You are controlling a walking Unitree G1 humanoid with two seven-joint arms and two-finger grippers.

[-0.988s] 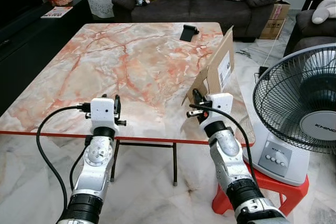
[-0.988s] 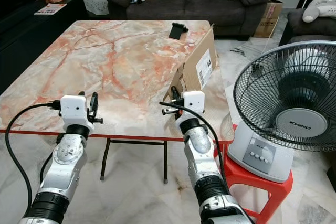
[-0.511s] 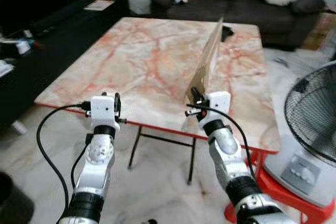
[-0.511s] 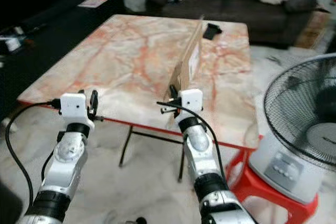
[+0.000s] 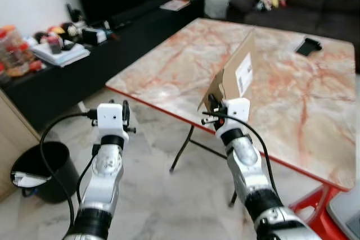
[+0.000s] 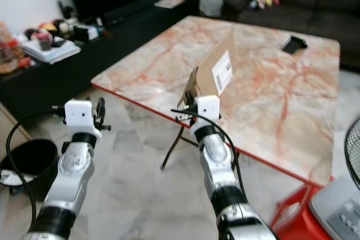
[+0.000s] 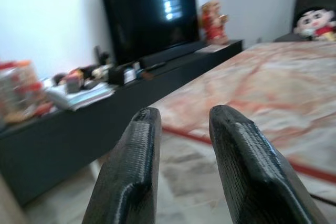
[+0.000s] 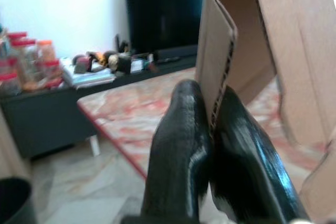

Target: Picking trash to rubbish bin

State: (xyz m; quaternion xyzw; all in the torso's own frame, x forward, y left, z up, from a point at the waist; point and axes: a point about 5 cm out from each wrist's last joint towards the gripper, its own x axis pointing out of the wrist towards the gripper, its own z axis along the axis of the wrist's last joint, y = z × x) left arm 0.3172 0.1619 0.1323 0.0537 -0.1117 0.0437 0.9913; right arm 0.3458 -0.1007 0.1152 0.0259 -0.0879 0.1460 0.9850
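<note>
Marble table [image 5: 292,88], right gripper [image 8: 212,124] clamping cardboard [image 5: 236,74] — black bin [image 5: 39,170] left

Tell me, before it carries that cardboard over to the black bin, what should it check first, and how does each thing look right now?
1. Grip on the cardboard piece: ok. The right gripper has both fingers pinched on its edge.
2. Cardboard off the marble table: cannot tell; it stands upright above the near edge.
3. Rubbish bin in sight: ok. It stands on the floor to the robot's left, beside the dark TV cabinet.
4. Bin ready to take it: ok for the open top; cannot tell whether the cardboard fits.
5. Left gripper free: ok. Fingers apart, holding nothing.
6. Floor path to the bin: cannot tell; part lies behind the left arm.
</note>
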